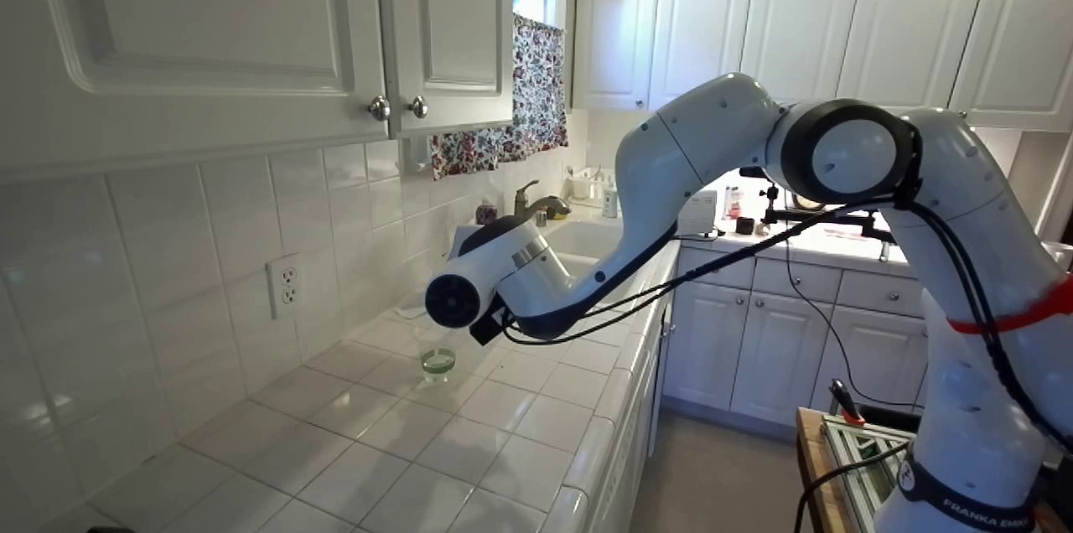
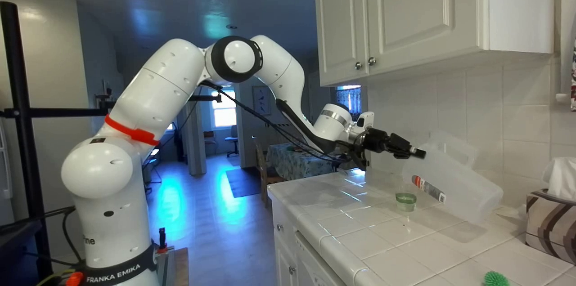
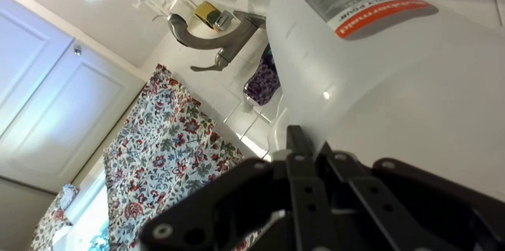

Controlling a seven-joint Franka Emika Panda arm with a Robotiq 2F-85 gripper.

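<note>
Two brands showed: "Rubbermaid" on the tilted pitcher (image 2: 459,182) the gripper (image 2: 417,153) pinched, "FRANKA EMIKA" on the arm (image 2: 162,79).

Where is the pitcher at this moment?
In an exterior view, the pitcher is at right, tilted in the claw over the counter, appearing between the green-banded cup and the tissue box.

Striped tissue box (image 2: 550,225) near a spiky green object (image 2: 495,279), metal faucet (image 3: 236,38) by a purple bottle (image 3: 263,79), floral curtain (image 3: 165,160)
</note>
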